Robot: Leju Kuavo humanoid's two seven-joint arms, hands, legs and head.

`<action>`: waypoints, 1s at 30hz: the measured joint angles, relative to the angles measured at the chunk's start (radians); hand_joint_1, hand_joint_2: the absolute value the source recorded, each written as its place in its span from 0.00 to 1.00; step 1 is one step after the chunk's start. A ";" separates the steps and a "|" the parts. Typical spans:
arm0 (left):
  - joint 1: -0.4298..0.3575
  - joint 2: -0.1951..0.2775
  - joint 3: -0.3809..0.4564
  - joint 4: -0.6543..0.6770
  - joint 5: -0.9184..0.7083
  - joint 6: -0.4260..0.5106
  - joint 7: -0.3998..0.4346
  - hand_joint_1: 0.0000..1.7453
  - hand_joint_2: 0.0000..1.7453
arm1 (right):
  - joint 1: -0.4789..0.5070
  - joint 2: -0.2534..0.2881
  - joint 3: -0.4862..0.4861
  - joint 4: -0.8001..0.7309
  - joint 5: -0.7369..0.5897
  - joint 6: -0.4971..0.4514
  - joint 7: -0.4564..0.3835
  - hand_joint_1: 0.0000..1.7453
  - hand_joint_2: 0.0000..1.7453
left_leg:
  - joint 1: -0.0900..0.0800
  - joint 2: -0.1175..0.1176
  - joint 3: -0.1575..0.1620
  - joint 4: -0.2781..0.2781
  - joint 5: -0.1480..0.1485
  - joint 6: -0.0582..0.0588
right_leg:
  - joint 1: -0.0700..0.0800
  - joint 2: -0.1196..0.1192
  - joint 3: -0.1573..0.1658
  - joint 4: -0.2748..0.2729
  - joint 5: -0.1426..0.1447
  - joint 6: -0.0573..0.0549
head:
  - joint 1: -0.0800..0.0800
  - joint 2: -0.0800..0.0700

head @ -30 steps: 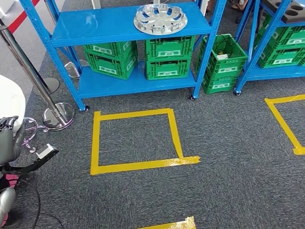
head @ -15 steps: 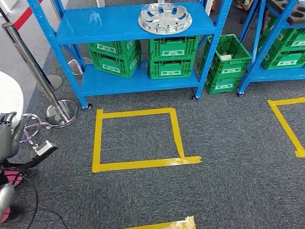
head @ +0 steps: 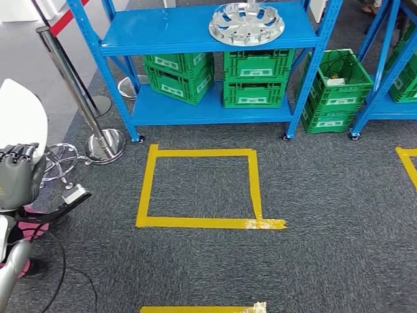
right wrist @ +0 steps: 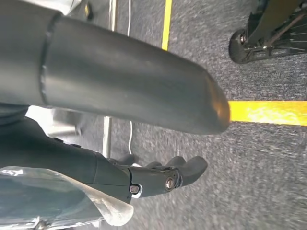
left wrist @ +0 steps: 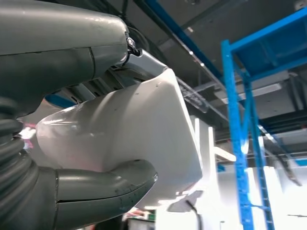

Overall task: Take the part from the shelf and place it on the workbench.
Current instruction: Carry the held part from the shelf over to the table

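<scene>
My left hand (head: 17, 179) sits at the far left of the head view, its dark fingers curled over a smooth white part (head: 19, 117). Close up, the left hand (left wrist: 54, 86) has the white part (left wrist: 137, 139) gripped between the fingers on one side and the thick thumb on the other. My right hand (right wrist: 119, 96) hangs over the grey carpet with its thumb and fingers apart and nothing between them. The blue shelf (head: 162, 29) stands ahead across the carpet.
A silver wheel cover (head: 245, 23) lies on the shelf's top board, with green crates (head: 253, 78) on the board below and another crate (head: 334, 88) on the floor beside it. A chrome stanchion (head: 79, 98) and a yellow tape square (head: 201, 189) lie on the floor.
The whole picture has shifted to the right, so the camera has turned left. The white part stays in my left hand.
</scene>
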 joint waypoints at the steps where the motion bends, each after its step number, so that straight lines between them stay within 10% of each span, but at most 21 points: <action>1: 0.000 0.000 -0.003 0.001 0.000 -0.002 0.002 1.00 1.00 | 0.001 0.000 0.001 0.000 0.000 -0.001 0.000 0.00 0.00 | -0.003 0.001 -0.018 0.047 -0.015 0.004 | 0.004 -0.014 -0.001 0.000 0.000 -0.002 | 0.000 0.000; 4: 0.002 0.004 -0.012 0.004 0.003 -0.004 0.007 1.00 1.00 | 0.002 0.000 0.005 0.000 0.006 -0.004 0.000 0.00 0.00 | -0.018 0.015 0.026 -0.022 0.042 0.027 | 0.017 -0.053 0.002 0.000 -0.003 -0.007 | 0.000 0.000; 8: 0.006 0.015 -0.015 0.002 0.011 -0.002 0.019 1.00 1.00 | 0.002 0.002 0.017 -0.001 0.018 -0.002 -0.008 0.00 0.00 | -0.053 0.111 0.111 -0.202 0.090 0.062 | 0.029 -0.101 0.004 0.000 -0.005 -0.006 | -0.001 0.000; 10: 0.017 0.021 -0.015 0.000 0.012 0.000 0.023 1.00 1.00 | 0.002 0.002 0.023 -0.001 0.022 0.002 -0.011 0.00 0.00 | -0.052 0.088 0.107 -0.213 0.096 0.065 | 0.030 -0.122 0.004 -0.001 -0.008 0.002 | -0.002 0.000; 12: 0.032 0.025 -0.011 -0.007 0.015 0.005 0.027 1.00 1.00 | 0.002 0.002 0.028 -0.001 0.031 0.006 -0.015 0.00 0.00 | -0.045 0.062 0.108 -0.223 0.106 0.072 | 0.026 -0.079 -0.006 0.025 -0.031 0.012 | -0.001 0.000; 16: 0.063 0.018 -0.001 -0.020 0.018 0.015 0.036 1.00 1.00 | 0.011 0.002 0.033 -0.001 0.041 0.001 -0.024 0.00 0.00 | -0.039 0.010 0.102 -0.227 0.114 0.081 | 0.020 0.007 -0.110 0.249 -0.135 0.024 | 0.001 0.000; 18: 0.080 0.014 0.005 -0.021 0.018 0.017 0.036 1.00 1.00 | 0.014 0.002 0.033 0.000 0.040 -0.003 -0.032 0.00 0.00 | -0.039 -0.019 0.101 -0.225 0.115 0.080 | 0.020 0.010 -0.118 0.258 -0.111 0.026 | 0.001 0.000; 21: 0.088 0.010 0.010 -0.021 0.018 0.019 0.035 1.00 1.00 | 0.014 -0.002 0.033 0.002 0.037 -0.004 -0.040 0.00 0.00 | -0.037 -0.063 0.098 -0.217 0.114 0.072 | 0.012 0.068 -0.035 0.073 -0.012 0.021 | 0.001 0.000; 23: 0.088 0.008 0.012 -0.022 0.019 0.022 0.035 1.00 1.00 | 0.013 -0.004 0.033 0.004 0.036 -0.003 -0.045 0.00 0.00 | -0.035 -0.088 0.086 -0.212 0.117 0.060 | 0.007 0.110 0.000 0.005 -0.001 0.018 | 0.000 0.000; 25: 0.091 0.008 0.015 -0.023 0.024 0.024 0.033 1.00 1.00 | 0.011 -0.003 0.034 0.004 0.037 -0.002 -0.052 0.00 0.00 | -0.032 -0.113 0.076 -0.211 0.123 0.047 | 0.007 0.096 0.009 -0.004 -0.005 0.012 | 0.000 0.000; 30: 0.090 0.016 0.032 -0.026 0.043 0.027 0.024 1.00 1.00 | 0.009 0.000 0.034 0.005 0.038 -0.004 -0.057 0.00 0.00 | -0.031 -0.010 -0.010 -0.031 0.029 0.019 | 0.004 0.021 0.019 -0.015 -0.004 -0.012 | -0.015 0.000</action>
